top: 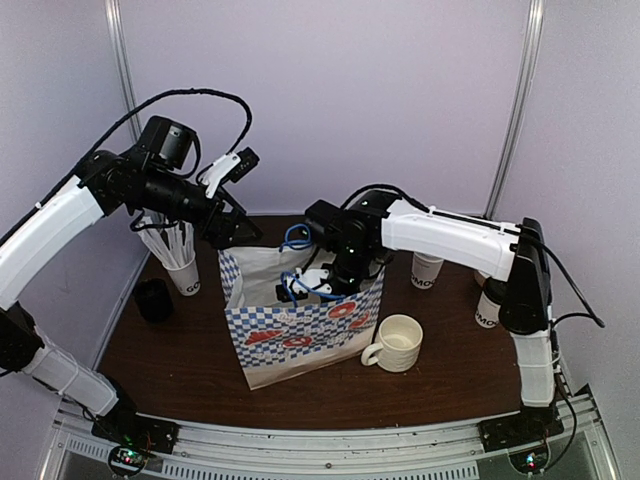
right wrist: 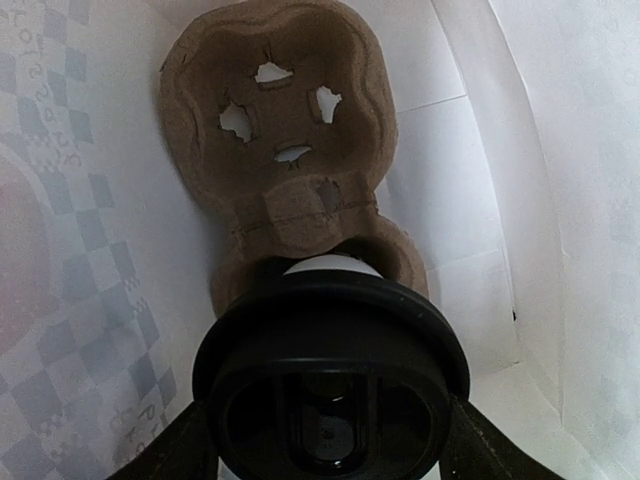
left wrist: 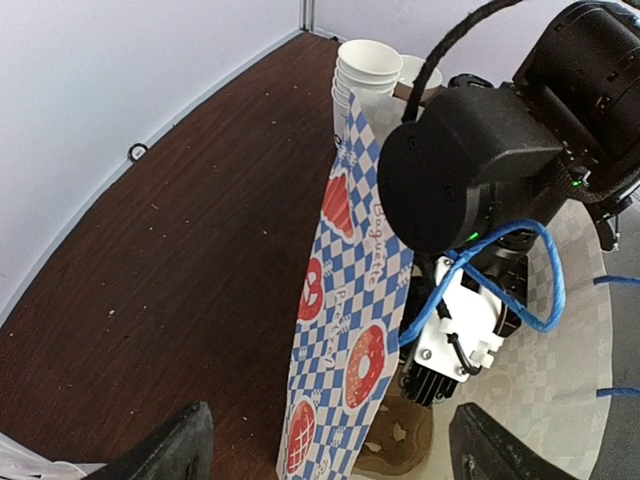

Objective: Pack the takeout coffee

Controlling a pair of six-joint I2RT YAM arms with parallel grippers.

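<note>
Where the right gripper (right wrist: 325, 445) reaches down inside the paper bag (top: 300, 335), its two fingers sit against opposite sides of a black lid (right wrist: 330, 340). It is therefore closed on a takeout cup (right wrist: 322, 266), not standing free. The cup is upright, with its white wall just showing beyond the lid. It is at the near pocket of a brown pulp carrier (right wrist: 280, 120) lying on the bag's floor; whether it is fully seated there cannot be told. The carrier's far pocket lies open to view, its bottom pierced with holes. The bag's white inner walls rise around them, and the blue check print shows through on one side.

The left gripper (left wrist: 335, 450) hangs at the bag's rear left corner with its jaws wide apart and nothing clamped. The bag's checked, doughnut-printed wall runs edge-on between the two fingers.

On the dark wooden table (top: 180, 360), a white handled mug (top: 397, 343) stands just beside the bag's right front corner. A stack of lidless paper cups (left wrist: 365, 65) stands beyond the bag. To the left, a paper cup holding stir sticks (top: 183, 265) stands near a small black object (top: 153, 300).
</note>
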